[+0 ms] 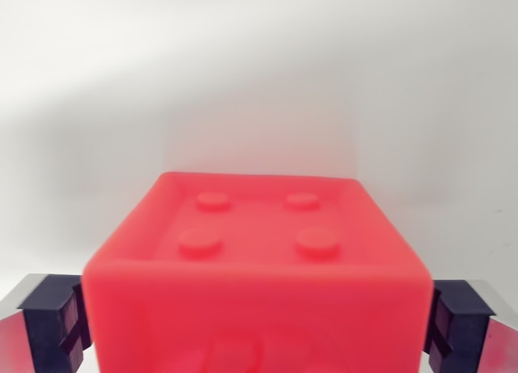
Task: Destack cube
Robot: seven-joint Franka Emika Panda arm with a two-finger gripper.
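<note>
While between dark fingers (61,324), red cube (255,268), four studs up.

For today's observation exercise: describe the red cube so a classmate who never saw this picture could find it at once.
Start from the plain white surface filling the wrist view. Low in the centre, between two dark finger pads, sits the red cube. Its recessed top carries four round studs in a square, and it is the only coloured object here.
</note>
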